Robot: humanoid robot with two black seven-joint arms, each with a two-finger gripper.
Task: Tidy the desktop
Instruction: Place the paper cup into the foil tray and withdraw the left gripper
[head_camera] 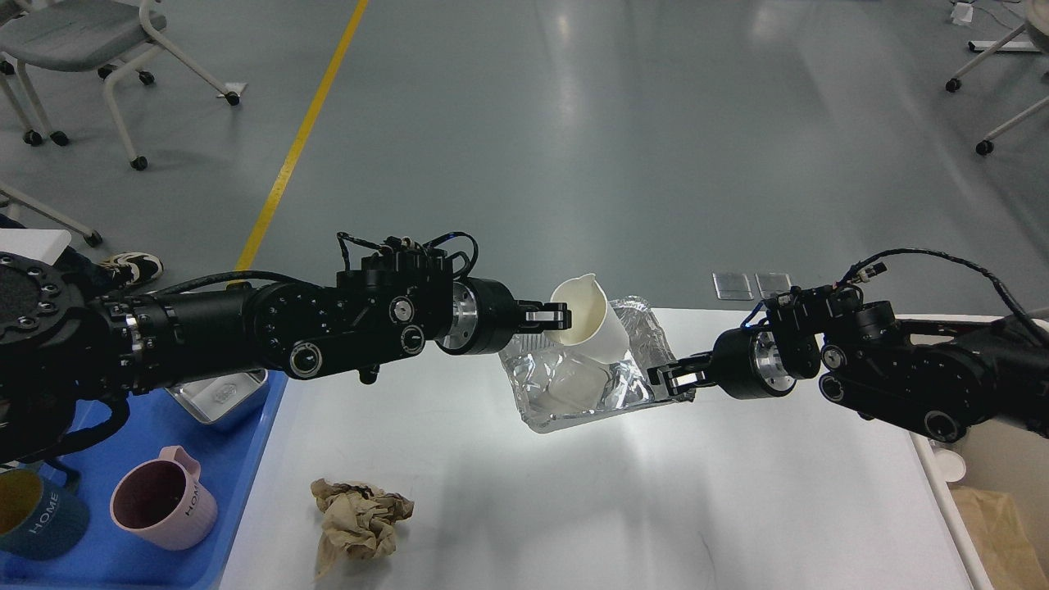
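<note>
foil tray (pixel 631 389) partly behind paper cup (pixel 594 324)

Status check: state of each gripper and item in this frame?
left gripper: shut on white paper cup's rim
white paper cup: tilted, held above tray
right gripper: shut on crinkled silver foil tray's edge
crinkled silver foil tray: held above white desktop
crumpled brown paper ball: loose on desktop
pink ceramic mug: upright, on blue plastic tray

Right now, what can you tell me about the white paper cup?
The cup is plain white paper, tilted, its open mouth turned up and left, with its rim pinched out of round. The left hand grips that rim. The base hangs over the crumpled foil tray, whose edge the right hand holds. No contents show.
</note>
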